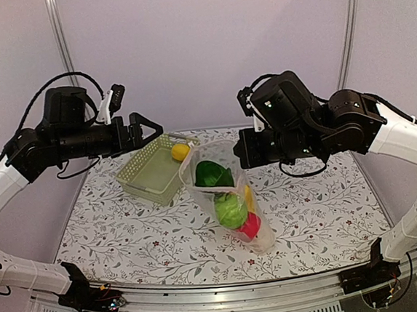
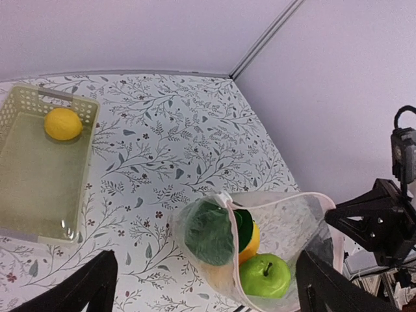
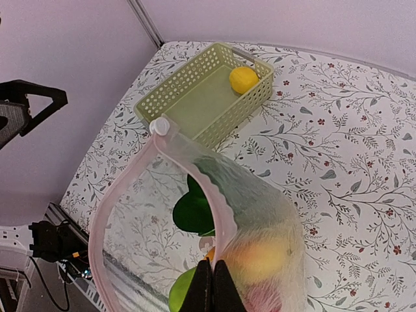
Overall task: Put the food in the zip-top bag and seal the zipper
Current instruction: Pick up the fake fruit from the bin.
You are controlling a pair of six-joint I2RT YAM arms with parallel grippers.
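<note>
One small yellow fruit (image 1: 180,152) lies in the basket (image 1: 141,178). The right gripper (image 3: 213,289) pinches the zip-top bag (image 3: 253,195) by its rim, perhaps thinly, so it could slip and spill; the left gripper (image 1: 151,132) hangs spread.

**Two robot arms in black and white**

The left arm (image 1: 68,139) and the right arm (image 1: 323,128) are built from thick black blocks at the front and smooth white tubes (image 1: 404,135) further back. Round black joints (image 1: 350,107) are set between the parts. A thin black cable (image 1: 77,75) is looped over the left arm, and another black wire (image 1: 297,169) is hung under the right arm. A small white plug piece (image 1: 106,103) is fixed on top of the left arm. The left gripper (image 1: 150,130) is made of black fingers shaped like triangles with holes in them. The right gripper (image 3: 213,283) is seen as two thin black fingers. Both arms are bolted down on black feet (image 1: 85,287).
</note>
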